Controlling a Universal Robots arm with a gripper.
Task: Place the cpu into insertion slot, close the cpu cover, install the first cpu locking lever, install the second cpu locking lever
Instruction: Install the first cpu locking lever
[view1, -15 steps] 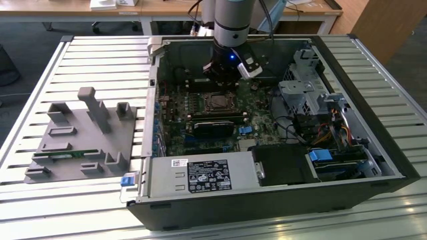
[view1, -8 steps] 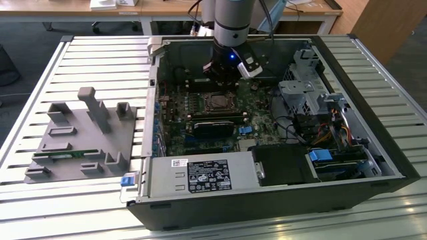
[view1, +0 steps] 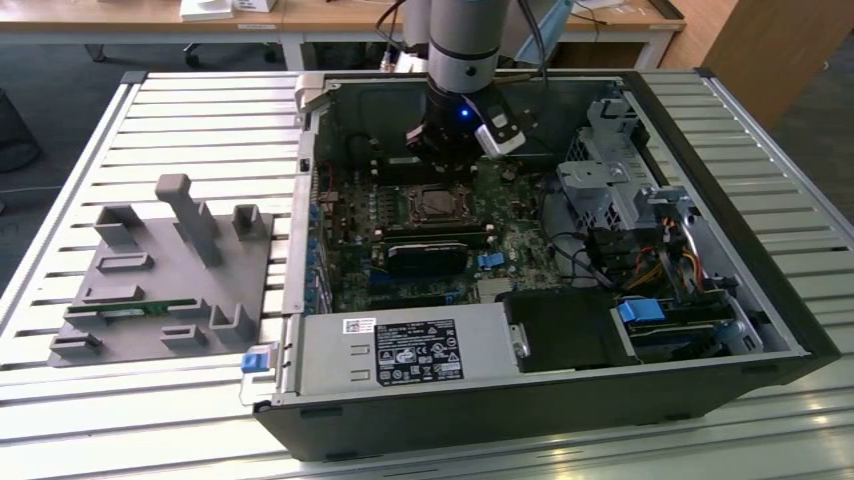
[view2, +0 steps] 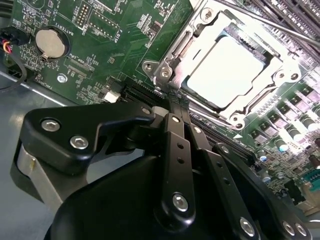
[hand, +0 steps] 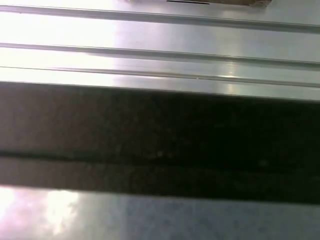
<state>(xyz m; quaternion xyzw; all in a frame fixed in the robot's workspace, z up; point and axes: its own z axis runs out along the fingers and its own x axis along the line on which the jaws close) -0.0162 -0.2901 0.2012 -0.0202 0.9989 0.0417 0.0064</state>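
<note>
Silver cpu (view2: 227, 70) already sits in the insertion slot (view1: 435, 204) with the cpu cover (view2: 176, 47) down around it — levers seemingly left to fasten — while the gripper (view2: 172, 107), fingers pressed together and empty, hovers just beside the socket.

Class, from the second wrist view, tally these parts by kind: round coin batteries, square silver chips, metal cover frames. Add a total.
Round silver coin battery: 1
Square silver metal cpu: 1
Silver-grey metal cpu cover frame: 1
Total: 3
</note>
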